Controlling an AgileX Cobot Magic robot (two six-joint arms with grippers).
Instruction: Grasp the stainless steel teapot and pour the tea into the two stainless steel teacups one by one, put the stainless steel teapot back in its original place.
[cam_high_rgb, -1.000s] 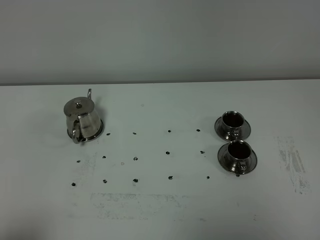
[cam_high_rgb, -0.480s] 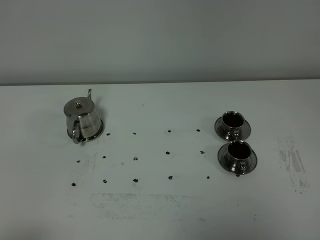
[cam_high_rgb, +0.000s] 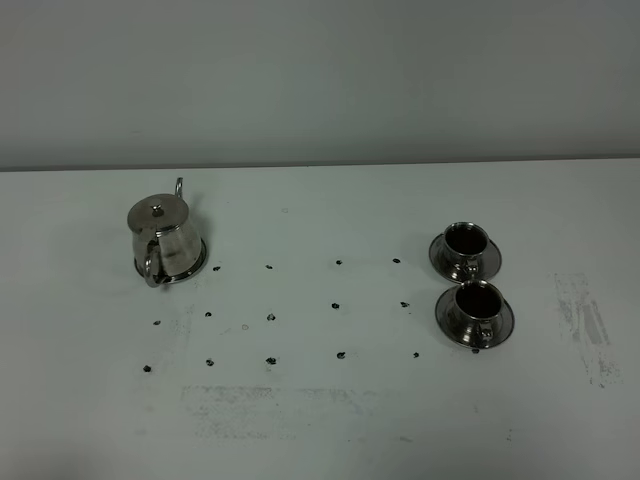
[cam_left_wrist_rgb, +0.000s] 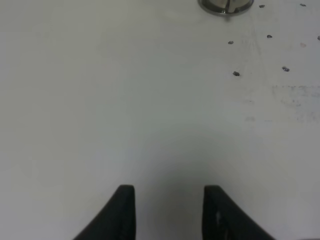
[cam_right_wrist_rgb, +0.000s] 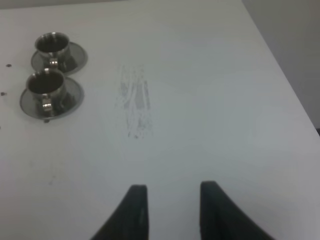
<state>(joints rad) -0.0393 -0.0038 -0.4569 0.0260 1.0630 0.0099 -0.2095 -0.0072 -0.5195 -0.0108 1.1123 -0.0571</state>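
Fingers on my left gripper (cam_left_wrist_rgb: 169, 212) stand apart with bare bench between them, holding nothing, and the right gripper (cam_right_wrist_rgb: 170, 210) shows the same: two dark tips spread over the white surface with nothing clamped. Neither arm appears in the high camera, so both are back off the working area near the front edge of the bench (cam_high_rgb: 320, 420). From that high view I see the teapot (cam_high_rgb: 160, 238) standing upright toward the left side of the bench, nearer the back edge than the front, lid on, handle turned to the front and its thin spout rising behind it toward the back edge. It sits on its saucer (cam_high_rgb: 196, 266), whose rim peeks out around the base. My left wrist camera catches only a sliver of that saucer and pot base at the far end of its picture, well apart from the fingertips. Over on the right side of the bench the two cups stand on their own saucers, one behind the other: the rear cup (cam_high_rgb: 465, 240) closer to the back edge and the front cup (cam_high_rgb: 478, 300) just beside it, their saucers almost touching. Both show dark tea (cam_high_rgb: 478, 294) inside. A grid of small black dots (cam_high_rgb: 335, 306) marks the bench between teapot and cups, and a grey smudge (cam_high_rgb: 585, 325) lies beyond the cups toward the right edge.
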